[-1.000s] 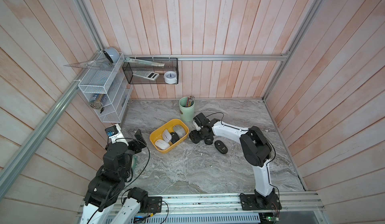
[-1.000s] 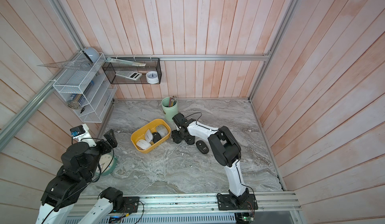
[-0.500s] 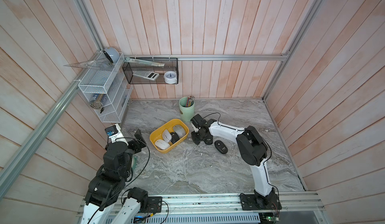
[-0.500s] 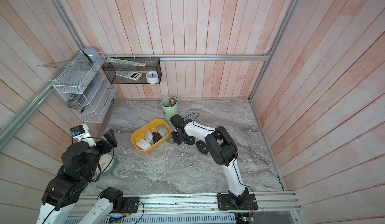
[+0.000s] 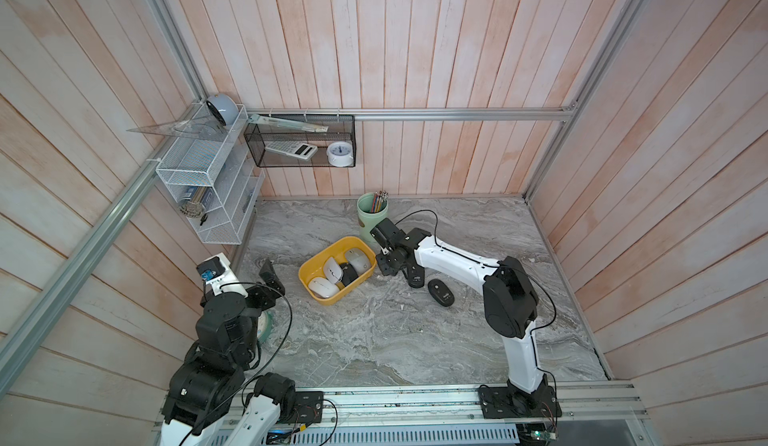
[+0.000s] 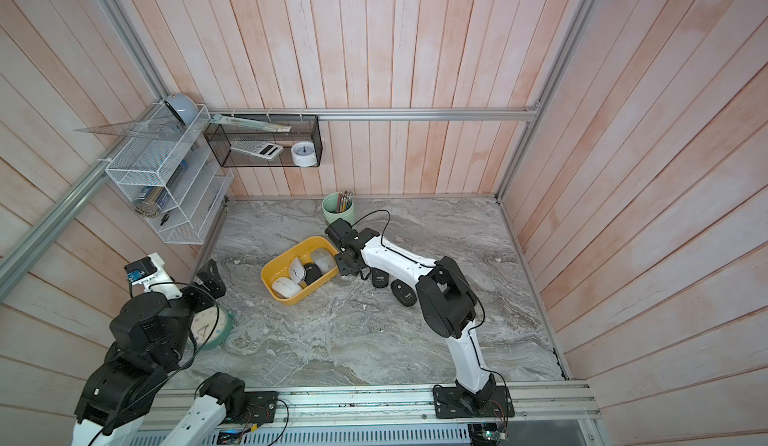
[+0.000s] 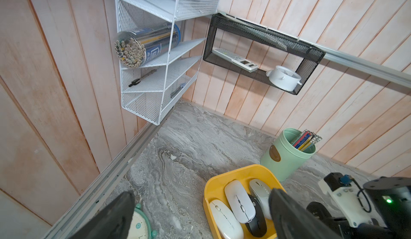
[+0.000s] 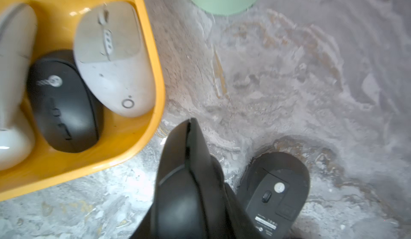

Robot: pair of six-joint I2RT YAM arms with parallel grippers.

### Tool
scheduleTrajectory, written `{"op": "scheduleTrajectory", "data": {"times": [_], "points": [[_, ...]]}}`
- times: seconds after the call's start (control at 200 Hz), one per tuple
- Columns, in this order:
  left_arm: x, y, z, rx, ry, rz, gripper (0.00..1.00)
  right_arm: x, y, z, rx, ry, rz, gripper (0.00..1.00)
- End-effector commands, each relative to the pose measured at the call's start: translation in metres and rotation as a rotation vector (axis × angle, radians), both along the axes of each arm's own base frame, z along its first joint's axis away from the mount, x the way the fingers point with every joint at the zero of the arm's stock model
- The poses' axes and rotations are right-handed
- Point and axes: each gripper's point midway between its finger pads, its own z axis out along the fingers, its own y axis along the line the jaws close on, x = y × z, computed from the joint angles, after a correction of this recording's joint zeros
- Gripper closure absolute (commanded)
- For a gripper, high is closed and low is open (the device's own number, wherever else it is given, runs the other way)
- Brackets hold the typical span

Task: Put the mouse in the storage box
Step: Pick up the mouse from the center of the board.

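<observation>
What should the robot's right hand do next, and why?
Probably shift the right gripper over the storage box and release the black mouse there. Its jaws look closed on the mouse, and that mouse is still outside the yellow storage box.

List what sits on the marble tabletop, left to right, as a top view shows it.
Teal clock → storage box → overturned black mouse → second black mouse. The green pencil cup is left out: it overlaps the box's right end.
</observation>
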Motion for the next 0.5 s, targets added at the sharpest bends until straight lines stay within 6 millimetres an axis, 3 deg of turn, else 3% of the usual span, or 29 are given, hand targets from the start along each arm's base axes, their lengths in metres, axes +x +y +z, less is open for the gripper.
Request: {"op": "scheduleTrajectory", "data": {"times": [0.0, 0.275, 0.495], "points": [[-0.007, 0.011, 0.004, -0.005, -0.035, 0.055, 0.0, 0.0, 0.005, 0.032, -0.09, -0.113, 0.052, 0.66], [-0.023, 0.023, 0.01, -0.02, -0.091, 0.104, 0.0, 0.005, 0.059, 0.056, -0.208, -0.351, 0.162, 0.66], [-0.027, 0.026, 0.011, -0.021, -0.105, 0.121, 0.0, 0.019, 0.085, 0.051, -0.268, -0.389, 0.194, 0.66]]}}
